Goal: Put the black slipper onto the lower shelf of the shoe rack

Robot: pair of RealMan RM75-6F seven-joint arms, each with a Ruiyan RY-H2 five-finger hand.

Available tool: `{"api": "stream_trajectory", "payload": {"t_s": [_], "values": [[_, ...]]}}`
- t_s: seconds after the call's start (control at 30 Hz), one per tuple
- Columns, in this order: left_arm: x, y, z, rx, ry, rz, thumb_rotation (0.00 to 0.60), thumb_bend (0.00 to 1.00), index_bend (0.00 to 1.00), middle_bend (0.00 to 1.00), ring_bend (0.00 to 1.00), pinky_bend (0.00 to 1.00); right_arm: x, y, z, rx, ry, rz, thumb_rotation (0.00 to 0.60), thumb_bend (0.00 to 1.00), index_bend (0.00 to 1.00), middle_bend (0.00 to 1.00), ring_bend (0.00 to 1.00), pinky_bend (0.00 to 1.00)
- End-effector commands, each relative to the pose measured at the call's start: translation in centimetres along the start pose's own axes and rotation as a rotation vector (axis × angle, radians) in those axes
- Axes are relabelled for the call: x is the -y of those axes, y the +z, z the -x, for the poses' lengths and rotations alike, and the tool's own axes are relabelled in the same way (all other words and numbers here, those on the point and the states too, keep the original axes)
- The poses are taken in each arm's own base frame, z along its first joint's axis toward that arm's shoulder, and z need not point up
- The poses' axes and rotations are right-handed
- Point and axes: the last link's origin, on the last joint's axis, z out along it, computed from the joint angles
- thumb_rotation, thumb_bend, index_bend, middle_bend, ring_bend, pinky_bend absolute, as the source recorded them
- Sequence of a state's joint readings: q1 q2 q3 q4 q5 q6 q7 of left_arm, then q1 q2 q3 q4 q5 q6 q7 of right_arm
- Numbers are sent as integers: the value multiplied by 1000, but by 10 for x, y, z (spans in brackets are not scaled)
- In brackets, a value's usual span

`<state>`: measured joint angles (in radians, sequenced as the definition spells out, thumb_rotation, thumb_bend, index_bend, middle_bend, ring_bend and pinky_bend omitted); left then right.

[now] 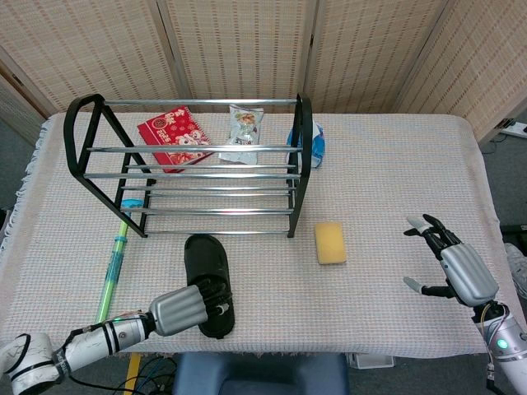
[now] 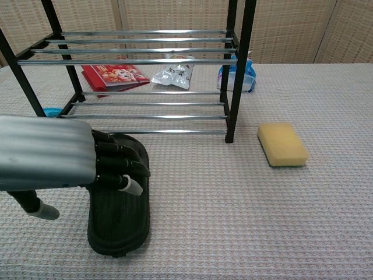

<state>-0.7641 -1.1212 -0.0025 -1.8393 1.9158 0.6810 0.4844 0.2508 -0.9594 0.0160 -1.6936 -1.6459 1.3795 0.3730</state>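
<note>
**Black slipper not yet secured; a poor grasp could push it off line**

Black and soft-looking, the slipper [image 1: 209, 284] lies flat on the table [image 1: 387, 189], toe toward the rack [image 1: 189, 164], just in front of its lower shelf [image 2: 145, 116] and not on it. The left hand [image 1: 185, 309] is over the slipper's heel half, fingers [image 2: 119, 166] open over the sole near the strap. They do not grip it yet; whether they rest on it cannot be told from either view.

If the fingers merely press from above, the slipper may slide on the cloth or twist when lifted. The rack's front rail sits close ahead, so a low or tilted carry could snag the toe on it and nudge the light frame. The green stick [image 1: 111, 276] beside the left arm could be knocked by the forearm.

The right hand [image 1: 457, 267] hovers released and spread, well apart, near the table's right edge. The yellow sponge [image 1: 330, 243] lies clear of the path.
</note>
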Motion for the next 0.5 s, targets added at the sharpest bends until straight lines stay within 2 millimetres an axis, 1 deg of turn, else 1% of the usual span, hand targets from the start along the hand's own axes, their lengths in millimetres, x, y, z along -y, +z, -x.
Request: {"api": "stream_trajectory", "payload": {"t_s": [0.03, 0.13, 0.3, 0.5], "values": [[-6, 22, -8, -3, 28, 49, 600, 167, 164, 93, 107, 284, 0, 0, 0, 0, 2, 1, 600, 196, 39, 244, 73, 177], [-8, 32, -6, 16, 32, 67, 600, 167, 164, 91, 105, 284, -1, -1, -1, 0, 10, 6, 600, 195, 38, 244, 73, 177], [-11, 42, -7, 15, 28, 74, 600, 167, 161, 89, 105, 284, -3, -3, -2, -5, 8, 16, 600, 196, 38, 244, 73, 177], [-10, 52, -1, 47, 48, 73, 600, 167, 166, 89, 105, 284, -4, -5, -3, -10, 10, 22, 600, 196, 39, 243, 73, 177]]}}
